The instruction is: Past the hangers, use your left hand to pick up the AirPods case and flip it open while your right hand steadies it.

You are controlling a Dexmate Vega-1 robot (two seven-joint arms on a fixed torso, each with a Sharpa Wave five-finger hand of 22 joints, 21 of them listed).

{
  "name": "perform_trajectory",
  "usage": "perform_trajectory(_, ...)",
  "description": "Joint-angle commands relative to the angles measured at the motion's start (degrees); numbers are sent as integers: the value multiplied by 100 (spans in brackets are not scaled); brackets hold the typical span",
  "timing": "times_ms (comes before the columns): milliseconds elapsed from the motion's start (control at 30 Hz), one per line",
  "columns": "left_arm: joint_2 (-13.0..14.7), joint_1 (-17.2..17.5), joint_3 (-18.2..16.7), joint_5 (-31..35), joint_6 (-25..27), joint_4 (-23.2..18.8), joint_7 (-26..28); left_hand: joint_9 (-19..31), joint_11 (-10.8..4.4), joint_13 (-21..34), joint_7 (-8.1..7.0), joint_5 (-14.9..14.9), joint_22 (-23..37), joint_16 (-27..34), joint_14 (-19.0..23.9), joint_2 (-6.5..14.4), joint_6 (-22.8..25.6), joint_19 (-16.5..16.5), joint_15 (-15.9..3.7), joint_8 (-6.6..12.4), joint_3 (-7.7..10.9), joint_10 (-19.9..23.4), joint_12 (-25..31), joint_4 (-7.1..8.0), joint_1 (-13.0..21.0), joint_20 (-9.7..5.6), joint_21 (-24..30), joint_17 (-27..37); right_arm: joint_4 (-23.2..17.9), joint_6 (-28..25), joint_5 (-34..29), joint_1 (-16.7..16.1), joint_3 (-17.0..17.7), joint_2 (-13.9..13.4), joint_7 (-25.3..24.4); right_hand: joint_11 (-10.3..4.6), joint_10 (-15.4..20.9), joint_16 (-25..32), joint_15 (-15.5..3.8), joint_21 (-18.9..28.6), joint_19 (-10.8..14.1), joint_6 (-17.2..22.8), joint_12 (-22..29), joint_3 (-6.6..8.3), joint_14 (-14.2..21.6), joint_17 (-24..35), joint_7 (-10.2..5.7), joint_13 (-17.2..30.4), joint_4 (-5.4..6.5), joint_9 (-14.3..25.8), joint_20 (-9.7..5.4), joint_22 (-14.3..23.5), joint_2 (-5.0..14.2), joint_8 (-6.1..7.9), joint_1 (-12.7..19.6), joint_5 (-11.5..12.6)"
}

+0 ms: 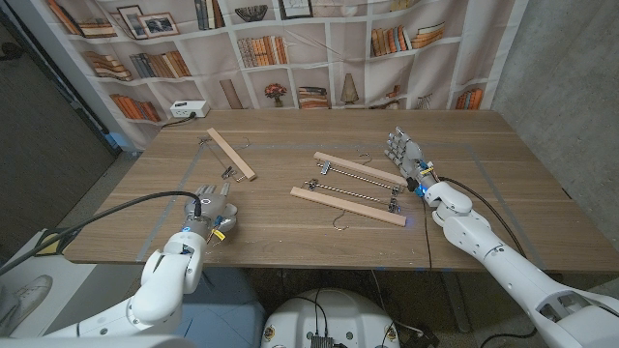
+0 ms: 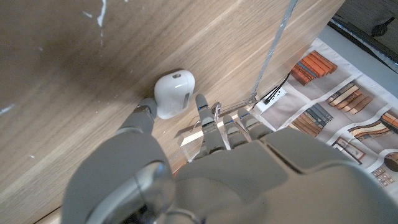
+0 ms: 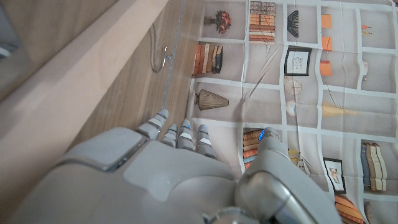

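Wooden table (image 1: 290, 237), matte grain, before printed bookshelf backdrop (image 1: 290, 48). Three hangers: one (image 1: 230, 154) far left, two (image 1: 359, 169) (image 1: 348, 206) mid-table, flat pale wood bars with metal clips and hooks. Case (image 2: 173, 93): small, white, glossy, rounded, lid closed, lying on table at near left. Left hand (image 1: 211, 212) over it, fingers open around it, not gripping. Right hand (image 1: 404, 153) beside mid hangers, fingers extended, holding nothing.
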Motion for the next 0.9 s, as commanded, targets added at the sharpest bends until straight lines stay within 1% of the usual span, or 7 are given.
perform_trajectory(33,-16,-114,145,-45,23,38,-45,8,-12,-8,21,29,3,21,24,46,43,41,-27,29,35,60,34,-3,15,10,11,1,55,2,18,17,8,3,41,-16,7,5,-15,-10,-9,7,12,6,-30,13,-39,3,14,27,7,7,32,15,14,-15)
perform_trajectory(167,-24,-157,213,2,46,56,-95,7,-35,-20,18,32,2,28,46,63,78,45,-47,35,53,100,48,-10,35,5,10,0,112,5,31,39,4,24,71,-16,1,5,-12,-10,-10,10,9,6,-28,13,-35,3,15,27,7,7,35,16,14,-15)
perform_trajectory(400,-41,-202,281,86,86,73,-145,3,-186,-68,9,39,-2,42,119,85,183,64,-132,47,124,366,125,-54,140,-17,7,-4,212,32,34,76,-3,66,99,-11,0,5,-10,-9,-9,11,9,6,-28,13,-33,3,17,27,9,7,40,16,12,-15)
perform_trajectory(600,-70,-223,320,128,53,119,-96,3,-213,-91,3,36,-5,57,185,72,250,85,-166,58,155,471,146,-77,203,-34,9,-6,283,46,49,99,1,88,137,-16,4,5,-9,-9,-10,13,11,4,-31,14,-37,3,21,27,10,7,45,15,8,-15)
perform_trajectory(633,-79,-217,311,102,33,128,-59,3,-254,-100,1,33,-7,60,205,66,292,104,-183,70,170,515,156,-88,234,-33,14,-7,287,42,48,100,3,88,127,-17,5,5,-9,-8,-9,12,11,4,-30,14,-37,3,22,27,7,7,47,15,7,-15)
perform_trajectory(800,-131,-274,396,242,26,185,-71,3,-343,-129,-10,26,-10,76,301,46,356,153,-255,72,220,667,183,-112,347,-43,19,-8,316,65,87,95,33,93,162,-23,3,5,-17,-8,-9,16,10,3,-32,15,-41,3,26,27,11,7,53,16,4,-15)
perform_trajectory(900,-177,-283,411,278,2,219,-16,5,-440,-137,-26,26,-13,86,386,39,392,179,-307,70,297,812,218,-147,531,-47,14,-7,331,74,112,89,47,100,180,-22,5,7,-15,-7,-9,22,11,3,-28,15,-42,3,28,27,8,7,56,18,2,-16)
